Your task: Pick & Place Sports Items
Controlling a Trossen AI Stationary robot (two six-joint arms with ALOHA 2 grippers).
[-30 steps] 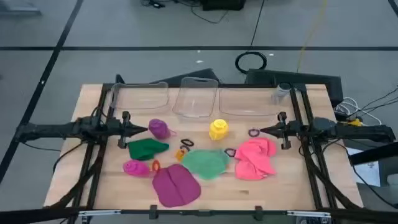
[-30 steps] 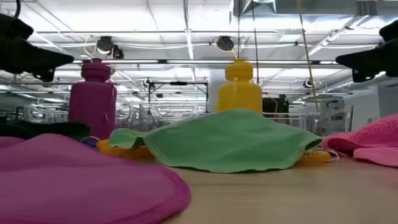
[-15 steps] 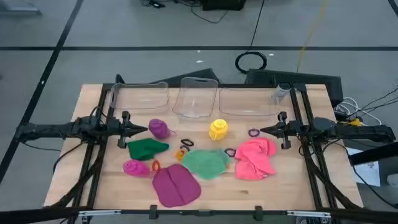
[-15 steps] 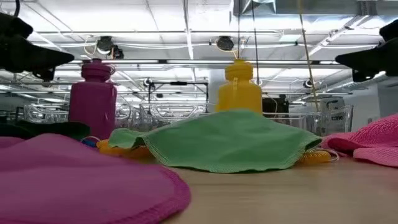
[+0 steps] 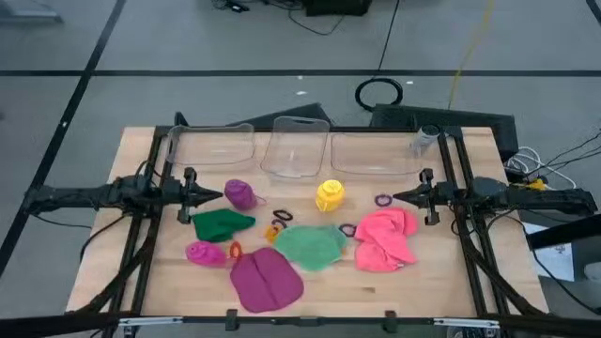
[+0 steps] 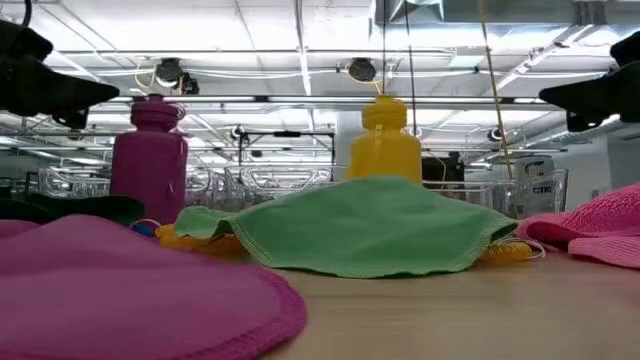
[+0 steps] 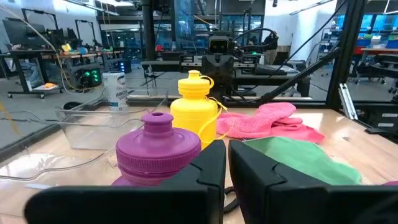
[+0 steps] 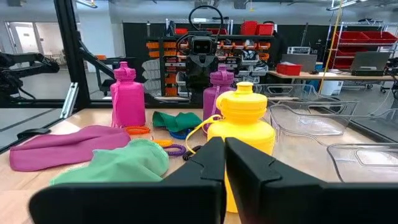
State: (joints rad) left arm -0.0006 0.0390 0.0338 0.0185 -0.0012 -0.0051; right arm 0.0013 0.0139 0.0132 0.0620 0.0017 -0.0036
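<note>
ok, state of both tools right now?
Left tool: shut, holding nothing, beside the purple bottle.
Right tool: shut, empty, near the pink cloth.

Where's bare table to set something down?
Free: the near right corner in front of the pink cloth, and the near left corner before the magenta bottle. Crowded: the middle, around the light green cloth and yellow bottle.

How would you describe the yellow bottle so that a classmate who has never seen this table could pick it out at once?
Start at the row of clear plastic bins along the table's far edge. Just in front of the middle bin stands the yellow bottle, with the light green cloth nearer the front edge. It is the only yellow bottle; the other two are purple and magenta, over towards the left arm.
</note>
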